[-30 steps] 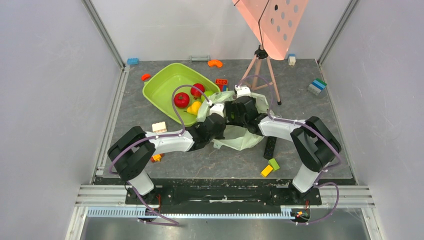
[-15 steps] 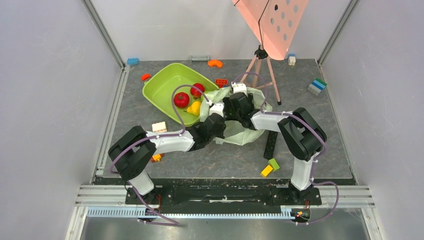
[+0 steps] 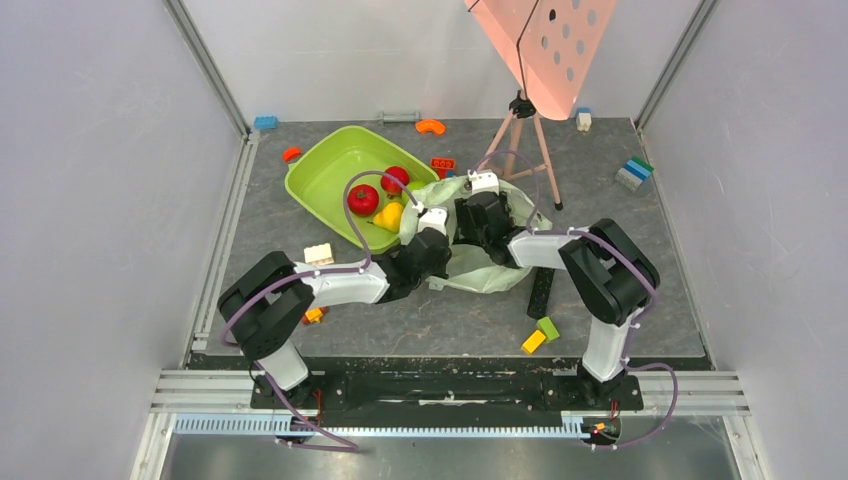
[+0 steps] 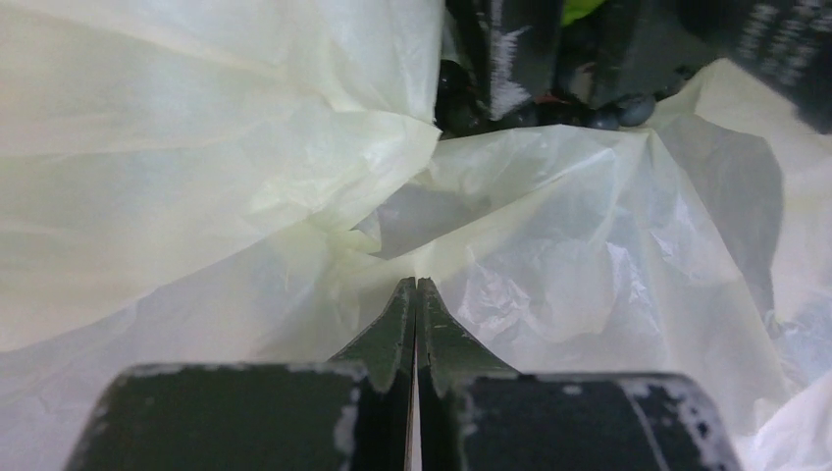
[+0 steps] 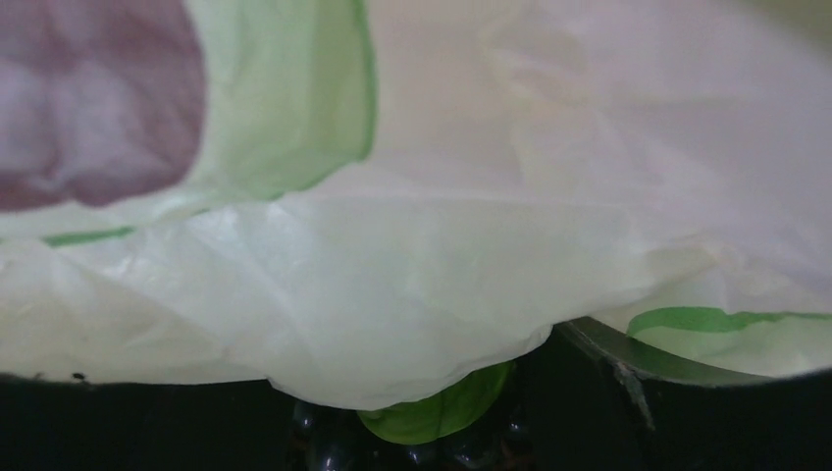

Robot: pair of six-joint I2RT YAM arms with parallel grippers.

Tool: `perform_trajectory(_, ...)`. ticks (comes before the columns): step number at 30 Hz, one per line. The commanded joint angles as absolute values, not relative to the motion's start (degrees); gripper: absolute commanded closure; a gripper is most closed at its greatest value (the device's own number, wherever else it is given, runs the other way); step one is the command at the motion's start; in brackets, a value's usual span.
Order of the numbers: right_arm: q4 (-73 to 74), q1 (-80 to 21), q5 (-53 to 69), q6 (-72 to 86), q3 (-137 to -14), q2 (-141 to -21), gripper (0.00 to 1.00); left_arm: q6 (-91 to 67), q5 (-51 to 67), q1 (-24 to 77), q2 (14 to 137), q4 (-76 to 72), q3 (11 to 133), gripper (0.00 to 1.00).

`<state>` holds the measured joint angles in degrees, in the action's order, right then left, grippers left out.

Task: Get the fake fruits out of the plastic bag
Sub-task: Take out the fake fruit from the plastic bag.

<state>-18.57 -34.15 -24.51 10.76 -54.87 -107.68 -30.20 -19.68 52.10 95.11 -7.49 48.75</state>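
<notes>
Thin, crinkled, translucent pale-green plastic bag [image 3: 478, 272] lies mid-table [image 3: 420, 322], beside green tub [image 3: 320, 175]. Left pincer [image 4: 416, 287] pressed together on bag film. Right pincer [image 4: 569, 93] at bag mouth, straddling glossy black grape bunch [image 4: 453, 96]; grip unclear.

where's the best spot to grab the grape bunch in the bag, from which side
Hold the grape bunch across its cluster, below the green leaf, entering through the mouth of the plastic bag as the right gripper does. Film covers its other sides; the left gripper pinches that film. Single grapes look too small and round to pinch.
</notes>
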Motion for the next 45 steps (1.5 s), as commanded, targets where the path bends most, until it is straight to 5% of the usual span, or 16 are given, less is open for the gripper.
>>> perform_trajectory(1,-20.2,-33.8,-23.4,9.8,-51.8,-101.1,0.43,-28.8,-22.1,51.7,95.2,-9.7,48.1,0.98)
perform_trajectory(27,-0.2,-33.7,8.1,8.1,-40.2,-71.5,0.47,-29.4,-24.9,51.1,91.1,-8.7,46.8,0.98)
perform_trajectory(45,-3.6,-33.8,24.2,19.4,-54.6,-67.1,0.48,-34.6,-17.8,51.3,84.4,-15.0,36.3,0.98)
